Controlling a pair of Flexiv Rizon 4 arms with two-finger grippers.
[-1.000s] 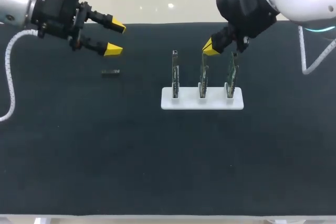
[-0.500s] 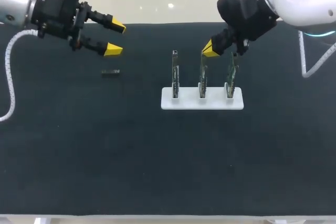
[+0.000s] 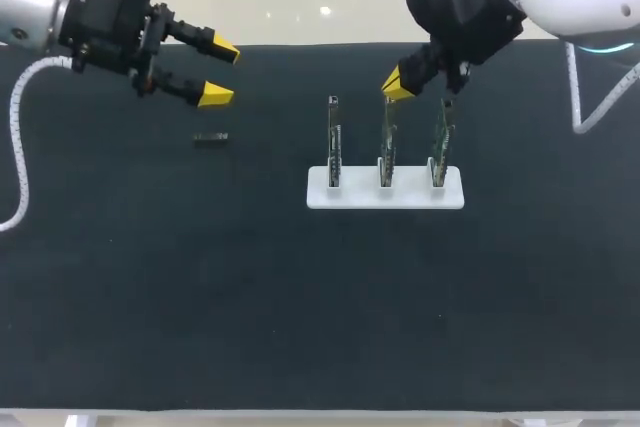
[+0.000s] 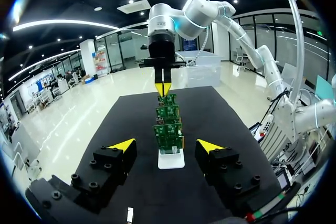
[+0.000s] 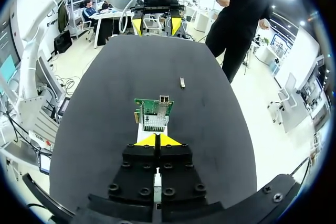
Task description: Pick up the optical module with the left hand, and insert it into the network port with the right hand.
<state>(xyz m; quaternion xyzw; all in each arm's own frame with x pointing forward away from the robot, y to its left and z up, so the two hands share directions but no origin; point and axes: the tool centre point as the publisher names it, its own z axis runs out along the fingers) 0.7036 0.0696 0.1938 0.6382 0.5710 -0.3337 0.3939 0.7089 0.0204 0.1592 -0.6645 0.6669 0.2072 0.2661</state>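
Observation:
The optical module (image 3: pixel 211 138), a small grey bar, lies on the black mat at the left. My left gripper (image 3: pixel 220 73) hovers open just behind and above it, holding nothing. The left wrist view shows the module (image 4: pixel 129 214) under and slightly behind its own open gripper (image 4: pixel 166 145). Three green circuit boards (image 3: pixel 386 137) stand upright in a white base (image 3: pixel 385 192). My right gripper (image 3: pixel 397 86) is shut and empty, above the top of the middle board. In the right wrist view a board (image 5: pixel 154 114) with a silver port cage (image 5: pixel 164 99) stands just ahead of its shut tips (image 5: pixel 157 140).
The black mat (image 3: pixel 200 287) covers the whole table. The left board (image 3: pixel 334 142) and right board (image 3: pixel 440 137) flank the middle one closely. A white cable (image 3: pixel 20 137) hangs from my left arm over the mat's left edge.
My right gripper has lifted slightly and shifted a little left above the middle board. The left arm and the module have not moved.

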